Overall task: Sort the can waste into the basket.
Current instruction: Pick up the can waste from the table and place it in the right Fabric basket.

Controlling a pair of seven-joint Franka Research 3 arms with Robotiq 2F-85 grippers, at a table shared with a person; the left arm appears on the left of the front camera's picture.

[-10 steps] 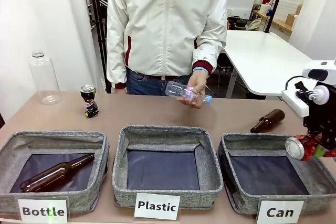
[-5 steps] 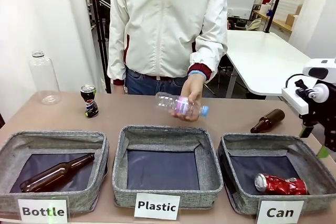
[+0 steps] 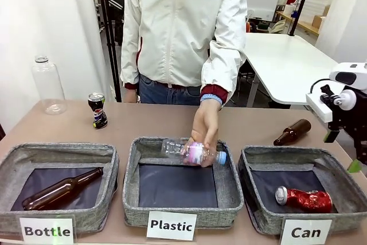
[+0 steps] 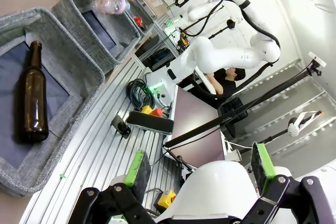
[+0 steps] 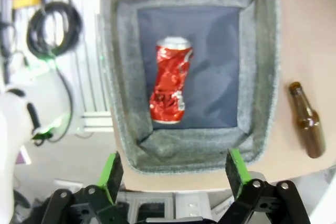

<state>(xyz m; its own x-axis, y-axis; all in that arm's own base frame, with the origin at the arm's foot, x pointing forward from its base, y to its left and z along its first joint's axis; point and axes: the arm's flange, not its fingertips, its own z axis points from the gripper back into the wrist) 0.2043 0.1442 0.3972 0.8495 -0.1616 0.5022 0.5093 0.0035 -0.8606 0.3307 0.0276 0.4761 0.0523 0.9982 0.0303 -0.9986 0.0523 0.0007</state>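
1. While the right pincer (image 5: 173,160) hangs with its green-padded fingers spread wide and nothing between them, the red can (image 5: 169,80) lies on its side straight below it. It rests on the dark lining of the basket (image 5: 262,77) labelled "Can".
2. The left pincer (image 4: 200,156) is also spread and empty, aimed past the table's near edge.
3. The black can (image 3: 98,110) stands upright on the bare table. It is well apart from the right pincer, across all the baskets toward the robot's left.
4. The black can looks dented, so I judge it light, thin-walled and smooth enough to slip. The best hold is probably across the middle of its body, pads on opposite sides, with a gentle squeeze. The red can is already crumpled and would give further.
5. Counted:
   - two cans, one in the basket and one outside it
   - three grey baskets: "Can", "Plastic" (image 3: 135,170) and "Bottle" (image 3: 11,159)
   - two brown glass bottles, one (image 3: 62,189) in "Bottle" and one (image 3: 292,132) on the table near the right pincer
   - two clear plastic bottles, one (image 3: 192,152) held by the person's hand (image 3: 205,130) over "Plastic" and one (image 3: 47,84) standing beyond the black can
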